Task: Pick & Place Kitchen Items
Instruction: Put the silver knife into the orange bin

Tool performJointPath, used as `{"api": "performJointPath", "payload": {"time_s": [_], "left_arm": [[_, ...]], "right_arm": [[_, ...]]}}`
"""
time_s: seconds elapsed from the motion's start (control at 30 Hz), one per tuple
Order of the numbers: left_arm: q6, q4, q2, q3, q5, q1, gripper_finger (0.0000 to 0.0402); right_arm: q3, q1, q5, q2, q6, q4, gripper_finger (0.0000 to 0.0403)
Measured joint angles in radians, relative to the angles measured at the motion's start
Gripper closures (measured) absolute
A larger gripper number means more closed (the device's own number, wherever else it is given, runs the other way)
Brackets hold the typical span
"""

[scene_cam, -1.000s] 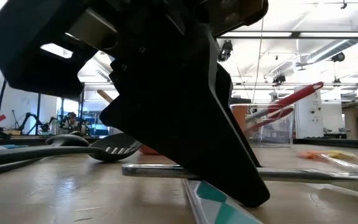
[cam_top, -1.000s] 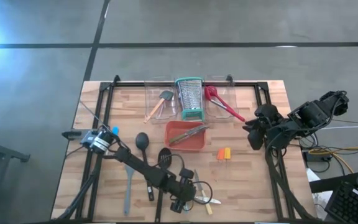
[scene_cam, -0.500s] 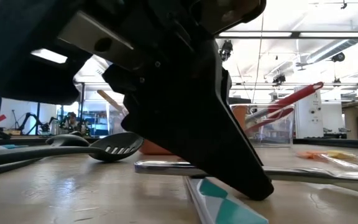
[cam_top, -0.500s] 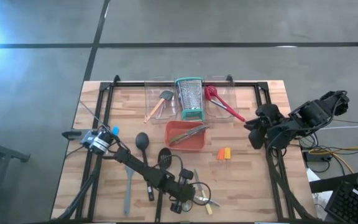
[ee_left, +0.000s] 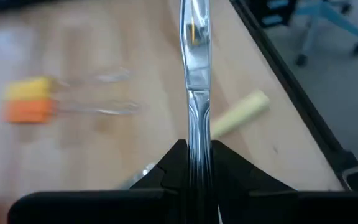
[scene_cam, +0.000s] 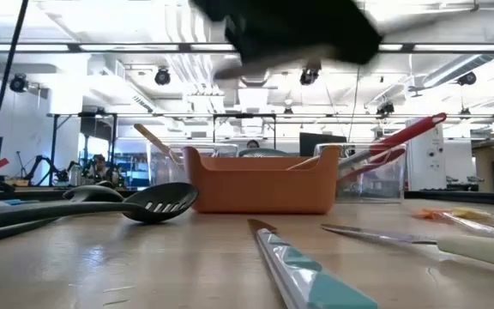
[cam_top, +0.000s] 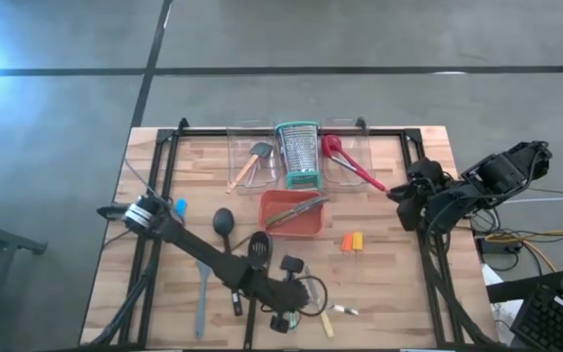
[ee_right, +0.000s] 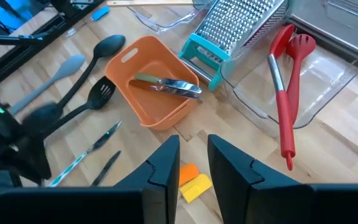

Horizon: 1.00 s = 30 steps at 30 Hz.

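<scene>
My left gripper [cam_top: 301, 291] hangs over the table's near middle, shut on a slim steel utensil [ee_left: 194, 74]. In the low view it is only a dark blur at the top [scene_cam: 298, 26]. Below it on the wood lie a cream-handled knife [scene_cam: 418, 239] and a teal-handled knife [scene_cam: 303, 262]. A black spoon [cam_top: 223, 223], a slotted turner [cam_top: 258, 246] and a grey spatula [cam_top: 201, 293] lie flat to the left. My right gripper [ee_right: 192, 163] waits open above the table's right edge [cam_top: 405, 207], holding nothing. My left gripper pinches the steel utensil's narrow shank [ee_left: 197, 140] between its two fingers. The utensil runs straight forward past the fingertips, along the fingers, toward the table's right. It is lifted clear of the table; its rear end is hidden between the fingers.
An orange tray [cam_top: 267, 221] at the middle holds a steel utensil [ee_right: 166, 86]. Behind it stand the grater [cam_top: 298, 154] and two clear bins [cam_top: 247, 161], the right one with red utensils [cam_top: 352, 164]. Orange and yellow tools [cam_top: 352, 241] lie right of the tray.
My left gripper has risen from the table top, carrying the steel utensil with it. The utensil lay flat on the wood under the fingers before and now hangs clear, leaving the two knives where they were.
</scene>
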Motion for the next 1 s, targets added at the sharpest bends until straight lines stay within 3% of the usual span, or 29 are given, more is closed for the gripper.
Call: {"api": "performJointPath", "payload": {"time_s": [0.37,0.67,1.0], "left_arm": [[0.078,-0.072,-0.182,-0.003,-0.179,0.104,0.0349],[0.146,-0.161,-0.266,-0.003,-0.166,0.250,0.0349],[0.150,-0.201,-0.288,-0.042,-0.021,0.435,0.0349]], "right_arm": [[0.000,0.000,-0.003,-0.011,0.004,0.006,0.0340],[0.000,0.000,-0.003,-0.011,0.011,0.008,0.0342],[0.000,0.000,-0.003,-0.011,0.052,0.009,0.0341]]}}
